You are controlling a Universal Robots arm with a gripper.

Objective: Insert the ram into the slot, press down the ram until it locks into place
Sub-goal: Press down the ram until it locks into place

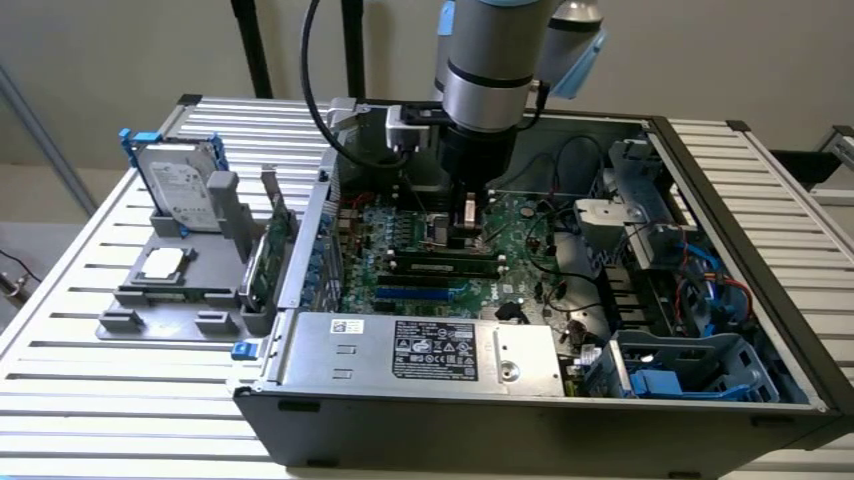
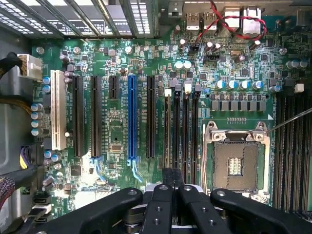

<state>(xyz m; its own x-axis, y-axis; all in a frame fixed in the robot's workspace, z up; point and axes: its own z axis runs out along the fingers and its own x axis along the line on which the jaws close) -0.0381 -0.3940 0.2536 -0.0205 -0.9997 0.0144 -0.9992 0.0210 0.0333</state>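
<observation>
Well, surface [image 1: 80, 300]: a pale metal top with long slats. It carries all the things.
Computer case [image 1: 747, 260]: a big open box. The pincer reaches down into it.
Arm [image 1: 494, 60]: silver and thick. It comes straight down from above into the case.
Grey box [image 1: 427, 345]: it lies at the near edge of the case in the exterior view, well in front of the pincer.
Green board [image 2: 117, 63]: it lies flat on the case floor, right under the pincer.
Grey rack [image 1: 174, 290]: it stands outside the case, well apart from the pincer, toward the exterior view's left. A hard drive [image 1: 180, 185] stands up in it.
Silver socket [image 2: 236, 161]: square, near the pincer, just past the black slots.
Blue slot [image 2: 131, 117]: on the other side of the black slots from the socket.
Ram [image 1: 441, 258]: a long thin stick. It stands on its edge in the slot [image 2: 168, 92], just below the pincer tips. I cannot tell if it is locked.
Pincer [image 2: 173, 176]: its tips are pressed close together, and it holds nothing that I can see.
</observation>
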